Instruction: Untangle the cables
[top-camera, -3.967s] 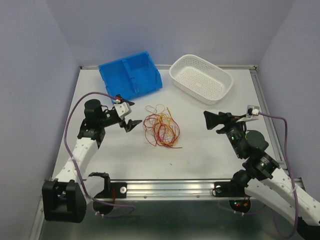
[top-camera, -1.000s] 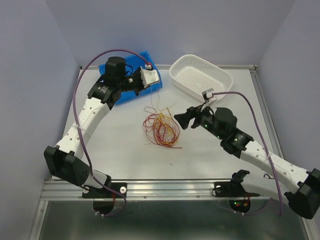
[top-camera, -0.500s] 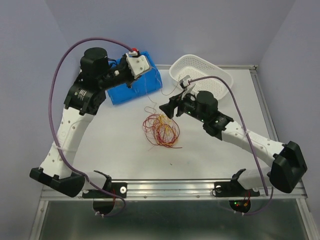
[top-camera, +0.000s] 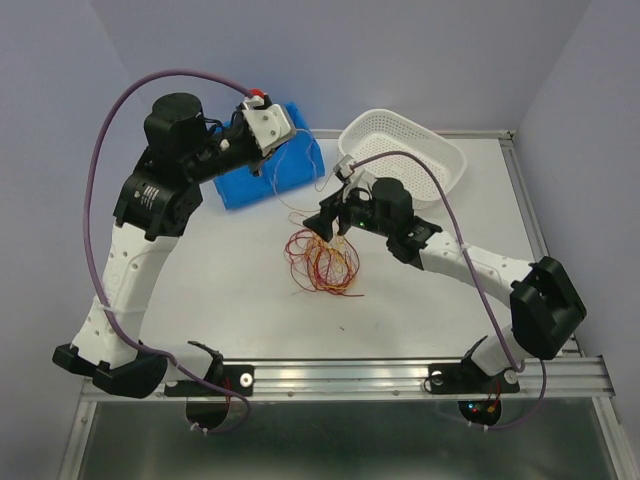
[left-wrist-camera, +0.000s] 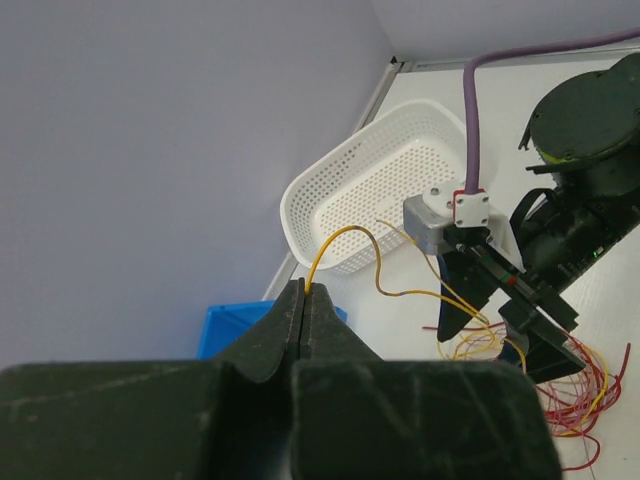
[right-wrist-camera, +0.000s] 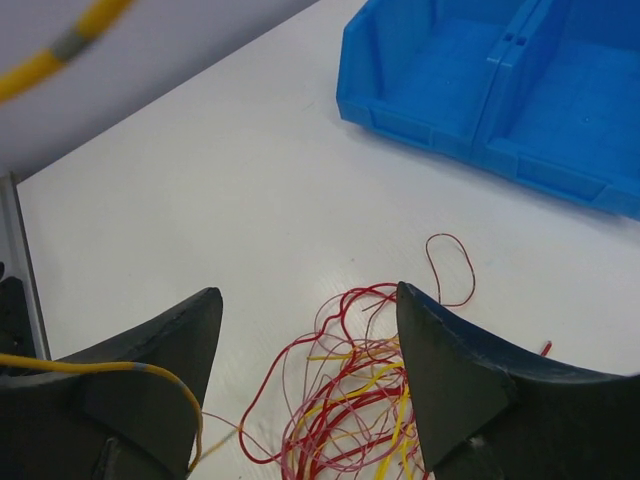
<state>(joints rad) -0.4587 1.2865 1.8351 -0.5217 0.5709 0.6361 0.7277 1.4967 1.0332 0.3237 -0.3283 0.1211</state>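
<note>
Cables (top-camera: 325, 262) are heaped on table (top-camera: 200, 290) well below R gripper (right-wrist-camera: 308, 295), fingers set wide apart. One yellow strand (left-wrist-camera: 340, 232) is clamped in L gripper (left-wrist-camera: 304, 290), held up nr blue bin (top-camera: 295, 165).

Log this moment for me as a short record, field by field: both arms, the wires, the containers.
left gripper: shut on one yellow wire, raised over the blue bin
yellow wire: arcs from the left gripper down toward the tangle
right gripper: open, hovering well above the tangle, holding nothing
tangle: red and yellow wires in loose loops on the table, not yet separated
blue bin: far left of the table
white basket: far right of the table
</note>
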